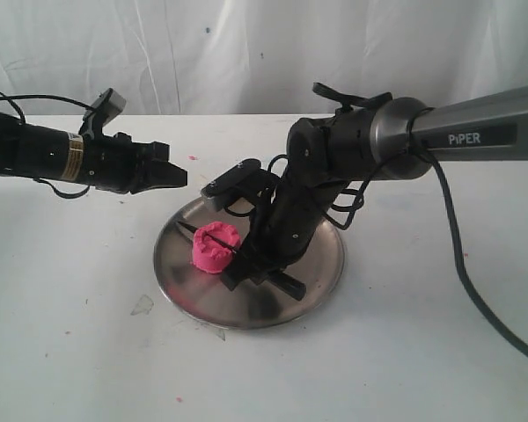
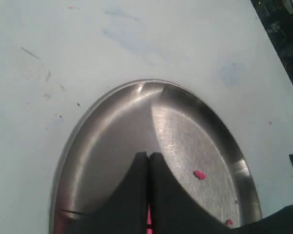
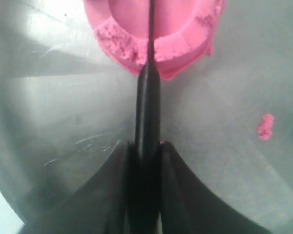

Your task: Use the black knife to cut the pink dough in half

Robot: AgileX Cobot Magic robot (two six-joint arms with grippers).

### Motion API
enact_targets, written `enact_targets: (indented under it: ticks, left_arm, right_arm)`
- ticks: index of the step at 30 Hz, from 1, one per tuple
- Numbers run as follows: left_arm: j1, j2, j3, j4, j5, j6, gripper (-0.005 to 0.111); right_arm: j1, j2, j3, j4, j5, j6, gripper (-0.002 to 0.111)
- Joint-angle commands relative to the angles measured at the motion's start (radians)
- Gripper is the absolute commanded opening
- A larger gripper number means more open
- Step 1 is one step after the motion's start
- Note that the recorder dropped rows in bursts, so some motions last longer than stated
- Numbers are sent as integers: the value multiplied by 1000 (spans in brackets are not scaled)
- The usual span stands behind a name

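White table [image 1: 70, 352], pale draped backdrop [image 1: 246, 53] (creased), soft even light

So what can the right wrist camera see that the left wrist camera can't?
Only the right wrist view clearly shows the bright pink dough mound and the slim black knife, clamped in the right gripper and sunk into the dough. Only the left wrist view shows the shut left gripper. Both show the round silver metal plate with pink crumbs.

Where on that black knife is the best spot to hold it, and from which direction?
By the handle end, from above, as the right claw does now. The black knife is slim and straight, its blade in the pink dough.
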Motion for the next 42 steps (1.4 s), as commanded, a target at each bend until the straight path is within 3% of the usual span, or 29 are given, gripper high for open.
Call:
enact_targets:
  ticks: [1, 13, 29, 42]
  left_arm:
    - [-13, -10, 41, 11, 4, 31, 0]
    - [-13, -10, 73, 11, -5, 48, 0]
    - [-13, -8, 78, 11, -11, 47, 0]
    - [-60, 20, 78, 11, 38, 57, 0]
  right_arm:
    - [-2, 0, -10, 0, -17, 1, 0]
    - [-3, -5, -10, -83, 94, 53, 0]
    - [-3, -26, -10, -80, 88, 56, 0]
    - [-3, -26, -10, -68, 80, 56, 0]
